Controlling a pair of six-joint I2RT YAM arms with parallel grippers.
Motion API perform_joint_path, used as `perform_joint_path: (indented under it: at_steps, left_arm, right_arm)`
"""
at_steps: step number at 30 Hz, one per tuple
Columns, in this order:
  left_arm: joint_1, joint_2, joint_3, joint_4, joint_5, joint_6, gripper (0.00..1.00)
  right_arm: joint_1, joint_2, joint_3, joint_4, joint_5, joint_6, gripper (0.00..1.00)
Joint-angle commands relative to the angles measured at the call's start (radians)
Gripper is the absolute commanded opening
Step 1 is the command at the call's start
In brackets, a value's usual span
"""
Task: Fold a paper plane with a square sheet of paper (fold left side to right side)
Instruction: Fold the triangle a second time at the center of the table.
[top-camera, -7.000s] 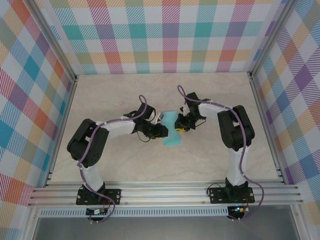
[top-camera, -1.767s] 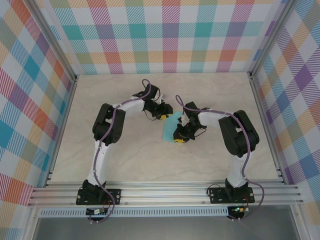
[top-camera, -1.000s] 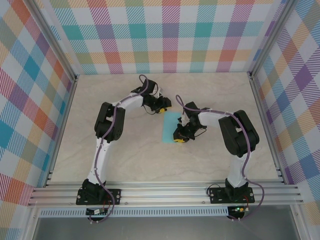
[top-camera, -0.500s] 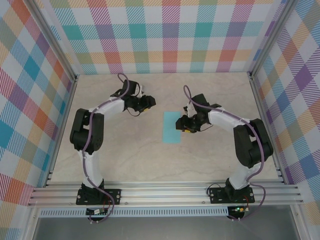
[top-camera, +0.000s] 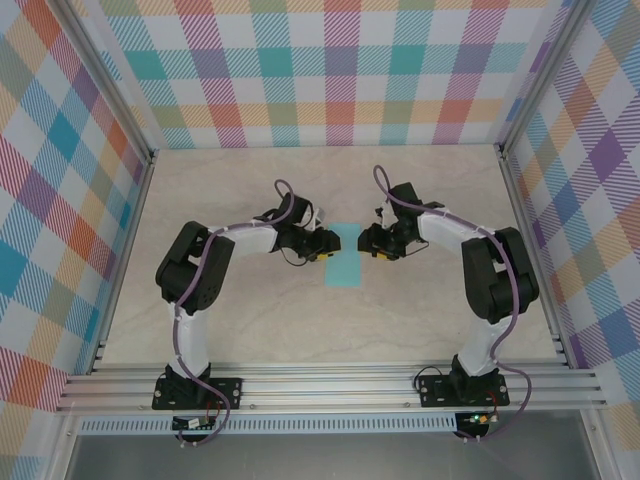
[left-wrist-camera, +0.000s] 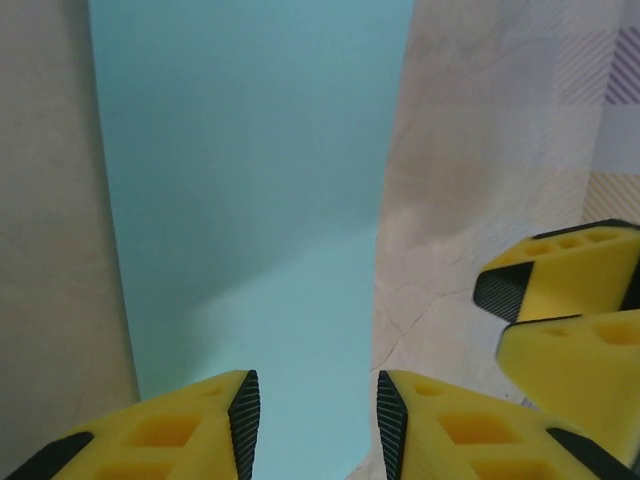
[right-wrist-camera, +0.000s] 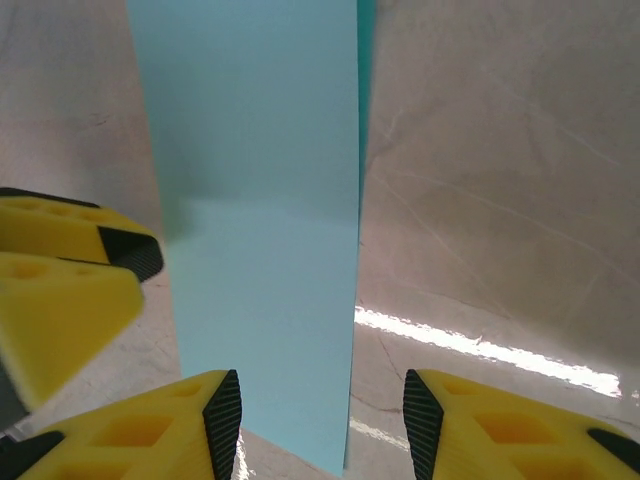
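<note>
The square sheet of paper (top-camera: 346, 262) lies flat on the table as a narrow turquoise rectangle, folded in half. My left gripper (top-camera: 325, 250) is at its left edge and stands open, low over the paper (left-wrist-camera: 250, 200), with nothing pinched between its fingers (left-wrist-camera: 240, 420). My right gripper (top-camera: 367, 243) faces it from the right edge, also open. The sheet (right-wrist-camera: 260, 200) runs between and under its pads (right-wrist-camera: 222, 415). In each wrist view the other gripper's yellow fingertips show at the side.
The marble-look tabletop (top-camera: 260, 330) is walled by plaid panels on three sides. An aluminium rail (top-camera: 330, 385) with both arm bases runs along the near edge.
The left gripper left the paper's far end, swung out to the left, and came back to the sheet's left edge. The right gripper opened and moved from the lower right edge to the middle of that edge.
</note>
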Motion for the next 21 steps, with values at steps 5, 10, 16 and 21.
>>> perform_joint_path:
  at_steps: [5,10,16,21]
  left_arm:
    - [0.001,0.013,-0.012,-0.027,-0.025,0.001,0.36]
    - [-0.004,0.004,-0.052,-0.004,-0.031,-0.011,0.35]
    - [-0.007,-0.007,-0.056,-0.002,-0.035,-0.014,0.35]
    - [-0.009,-0.003,-0.059,0.002,-0.035,-0.016,0.35]
  right_arm:
    - [-0.012,0.057,0.089,0.033,0.017,-0.014,0.5]
    - [-0.035,0.132,0.17,0.092,-0.021,-0.019,0.51]
    - [-0.037,0.23,0.294,0.094,-0.027,-0.032,0.51]
    - [-0.037,0.292,0.35,0.087,-0.031,-0.031,0.51]
